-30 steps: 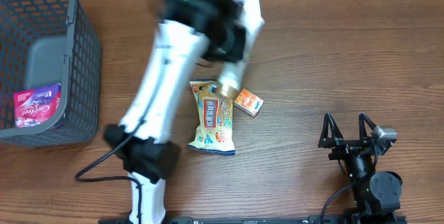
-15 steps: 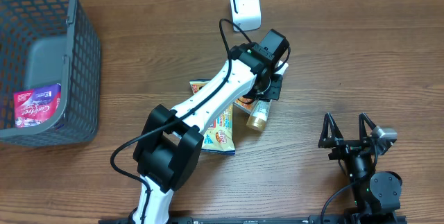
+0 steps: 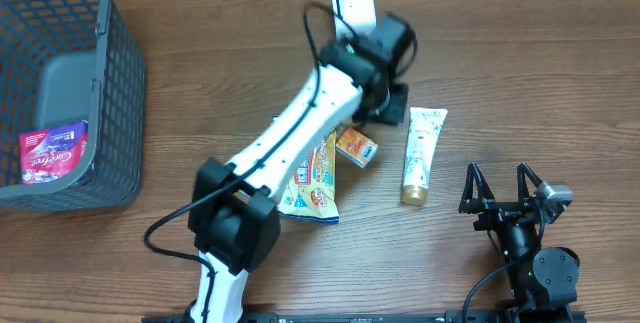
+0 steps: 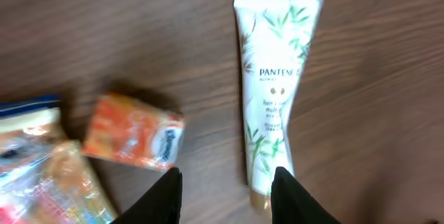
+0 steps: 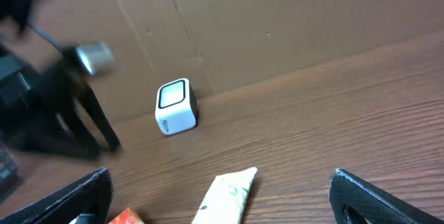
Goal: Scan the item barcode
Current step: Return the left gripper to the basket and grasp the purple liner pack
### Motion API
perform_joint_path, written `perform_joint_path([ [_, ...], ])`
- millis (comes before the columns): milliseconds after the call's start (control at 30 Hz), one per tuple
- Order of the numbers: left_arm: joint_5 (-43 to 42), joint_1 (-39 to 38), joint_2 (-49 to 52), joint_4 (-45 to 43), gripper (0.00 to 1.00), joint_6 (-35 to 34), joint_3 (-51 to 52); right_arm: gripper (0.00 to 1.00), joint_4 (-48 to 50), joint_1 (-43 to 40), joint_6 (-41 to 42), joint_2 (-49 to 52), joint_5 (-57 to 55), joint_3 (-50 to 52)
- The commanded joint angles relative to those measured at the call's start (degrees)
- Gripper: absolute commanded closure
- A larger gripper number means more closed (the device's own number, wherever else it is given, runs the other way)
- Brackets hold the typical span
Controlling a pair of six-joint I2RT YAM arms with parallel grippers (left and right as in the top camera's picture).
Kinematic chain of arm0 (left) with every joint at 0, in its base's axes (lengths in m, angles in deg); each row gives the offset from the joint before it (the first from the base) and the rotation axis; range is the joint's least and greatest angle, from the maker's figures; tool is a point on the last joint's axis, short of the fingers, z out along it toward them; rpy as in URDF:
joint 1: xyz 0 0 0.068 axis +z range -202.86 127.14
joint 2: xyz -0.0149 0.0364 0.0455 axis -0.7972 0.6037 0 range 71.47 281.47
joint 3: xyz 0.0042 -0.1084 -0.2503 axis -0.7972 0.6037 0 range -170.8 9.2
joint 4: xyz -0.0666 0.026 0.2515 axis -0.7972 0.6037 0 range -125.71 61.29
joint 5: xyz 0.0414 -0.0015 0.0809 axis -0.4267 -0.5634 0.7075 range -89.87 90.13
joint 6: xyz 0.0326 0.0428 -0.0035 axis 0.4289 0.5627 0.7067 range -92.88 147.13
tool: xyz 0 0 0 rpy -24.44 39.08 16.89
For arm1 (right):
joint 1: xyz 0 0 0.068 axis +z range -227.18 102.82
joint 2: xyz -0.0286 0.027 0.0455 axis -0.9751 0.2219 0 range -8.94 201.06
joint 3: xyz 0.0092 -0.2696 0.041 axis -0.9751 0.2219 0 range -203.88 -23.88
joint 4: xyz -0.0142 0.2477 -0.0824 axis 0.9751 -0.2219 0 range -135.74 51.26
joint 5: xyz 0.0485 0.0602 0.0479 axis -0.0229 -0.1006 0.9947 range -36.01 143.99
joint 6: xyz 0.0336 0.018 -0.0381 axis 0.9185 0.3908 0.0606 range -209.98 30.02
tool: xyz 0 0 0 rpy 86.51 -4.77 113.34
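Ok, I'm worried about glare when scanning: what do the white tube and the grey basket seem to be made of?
The white tube looks like soft plastic, smooth with a slight sheen: flat crimped end, printed leaves. The grey basket is probably rigid plastic, matte: moulded open-grid walls.

Left arm: white links, black joints, black cable; right gripper black, angular.

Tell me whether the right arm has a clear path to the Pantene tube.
Probably yes. The tube lies flat on the table close to the right gripper, which stands open and empty, with nothing between them. The left gripper hangs open near the tube, though.
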Motion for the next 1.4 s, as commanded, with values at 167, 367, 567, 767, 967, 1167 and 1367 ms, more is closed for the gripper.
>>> perform_joint_path([
  [167, 1.97, 14.05, -3.43, 19.93, 0.62, 5.70, -32.13, 0.00, 0.46, -0.20, -0.24, -0.46, -0.74, 0.61],
  [367, 5.81, 29.66, -6.71, 31.12, 0.53, 8.26, -47.04, 0.00, 0.46, -0.20, -0.24, -0.46, -0.76, 0.61],
  [567, 8.31, 48.30, -12.76, 31.12, 0.34, 6.69, -46.95, 0.00, 0.46, -0.20, -0.24, -0.46, -0.74, 0.61],
  [767, 10.34, 65.57, -12.04, 31.12, 0.22, 1.44, -42.82, 0.00, 0.46, -0.20, -0.24, -0.46, -0.74, 0.61],
  [967, 15.13, 71.01, -10.45, 28.52, 0.17, -4.02, -28.41, 0.00, 0.46, -0.20, -0.24, -0.46, -0.74, 0.61],
  [1167, 19.74, 70.88, -6.16, 19.74, 0.16, -4.15, -17.00, 0.00, 0.46, -0.20, -0.24, -0.46, -0.74, 0.61],
  [1367, 23.15, 70.90, -0.22, 13.62, 0.09, -4.52, -13.22, 0.00, 0.46, -0.20, -0.22, -0.46, -0.74, 0.61],
])
